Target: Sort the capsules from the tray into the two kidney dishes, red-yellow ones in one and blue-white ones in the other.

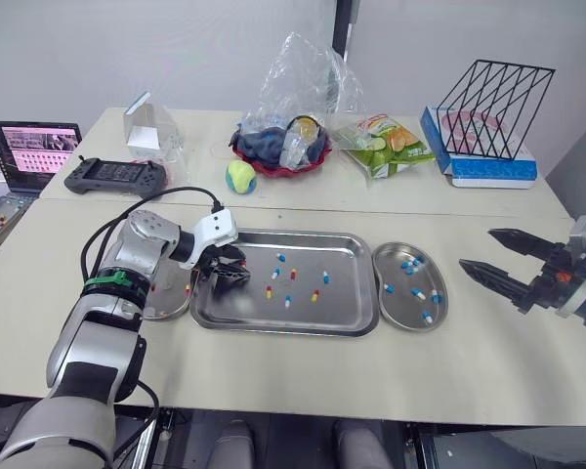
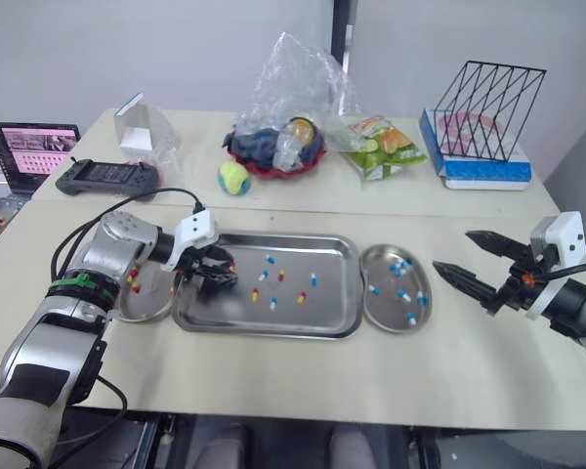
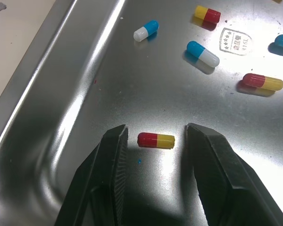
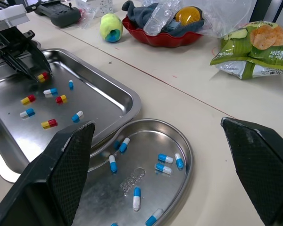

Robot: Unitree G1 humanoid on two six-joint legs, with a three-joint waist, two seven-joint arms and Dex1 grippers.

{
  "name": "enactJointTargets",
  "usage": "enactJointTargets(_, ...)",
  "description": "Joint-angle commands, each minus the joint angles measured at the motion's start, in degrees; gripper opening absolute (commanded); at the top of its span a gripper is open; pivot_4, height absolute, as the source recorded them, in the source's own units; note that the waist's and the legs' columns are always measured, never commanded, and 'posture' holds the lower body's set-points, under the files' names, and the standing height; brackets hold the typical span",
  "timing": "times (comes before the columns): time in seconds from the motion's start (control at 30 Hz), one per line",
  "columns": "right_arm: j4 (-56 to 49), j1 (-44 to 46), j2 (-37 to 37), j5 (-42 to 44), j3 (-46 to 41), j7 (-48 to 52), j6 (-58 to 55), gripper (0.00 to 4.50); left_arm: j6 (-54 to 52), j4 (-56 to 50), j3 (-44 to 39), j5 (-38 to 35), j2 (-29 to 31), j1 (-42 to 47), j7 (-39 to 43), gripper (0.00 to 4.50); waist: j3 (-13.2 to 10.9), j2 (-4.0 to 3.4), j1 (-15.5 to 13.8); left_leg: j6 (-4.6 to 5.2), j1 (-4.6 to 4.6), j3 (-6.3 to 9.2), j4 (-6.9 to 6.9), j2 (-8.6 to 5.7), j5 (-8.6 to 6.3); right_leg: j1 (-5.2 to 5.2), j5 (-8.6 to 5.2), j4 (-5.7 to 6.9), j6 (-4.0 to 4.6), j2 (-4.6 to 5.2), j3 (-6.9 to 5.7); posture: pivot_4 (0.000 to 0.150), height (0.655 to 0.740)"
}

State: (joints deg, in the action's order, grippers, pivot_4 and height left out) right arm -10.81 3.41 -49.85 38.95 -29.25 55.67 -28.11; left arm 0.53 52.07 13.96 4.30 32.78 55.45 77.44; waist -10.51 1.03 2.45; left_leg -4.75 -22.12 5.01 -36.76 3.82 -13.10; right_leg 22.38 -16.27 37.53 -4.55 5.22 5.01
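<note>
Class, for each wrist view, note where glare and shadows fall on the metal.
Left wrist view: glare whitens the tray floor around the red-yellow capsule inside the open left gripper; the tray's wall reflects dark bands. Right wrist view: the kidney dish has a soft sheen, its blue-white capsules casting small shadows.

This looks like a robotics lab or test room. It has plain grey walls (image 1: 98,49) and pale counters (image 1: 303,381) pushed together. A laptop (image 1: 29,151) and a handheld controller (image 1: 115,175) sit at one end. A steel tray (image 1: 347,308) and a kidney dish (image 1: 402,311) of capsules (image 1: 418,293) lie among odd props: a snack bag (image 1: 386,144), a ball (image 1: 240,177) and a wire rack (image 1: 493,95).
</note>
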Motion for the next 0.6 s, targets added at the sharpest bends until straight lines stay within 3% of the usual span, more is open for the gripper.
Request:
enactJointTargets(0.03, -0.6, 0.4, -0.1, 0.1, -0.7, -0.2, 0.5, 4.5, -0.1, -0.4, 0.1, 0.4, 0.2, 0.5, 1.0, 2.04, 0.0, 0.0, 0.0, 0.0, 0.0, 0.0, 0.0, 0.0, 0.0, 0.0, 0.0, 0.0, 0.0, 0.0, 0.0, 0.15, 0.738)
enactJointTargets(0.13, -0.8, 0.2, -0.1, 0.3, -0.7, -0.2, 0.5, 4.5, 0.0, -0.6, 0.1, 0.5, 0.2, 0.4, 1.0, 1.24, 0.0, 0.0, 0.0, 0.0, 0.0, 0.0, 0.0, 0.0, 0.0, 0.0, 0.0, 0.0, 0.0, 0.0, 0.0, 0.15, 0.738)
enactJointTargets(0.6, 0.5, 1.6, -0.4, 0.0, 0.3, 0.3, 0.7, 4.5, -2.2, -2.3, -1.5, -1.3, 0.3, 0.6, 1.5, 1.24, 0.0, 0.0, 0.0, 0.0, 0.0, 0.0, 0.0, 0.0, 0.0, 0.0, 0.0, 0.0, 0.0, 0.0, 0.0, 0.15, 0.738)
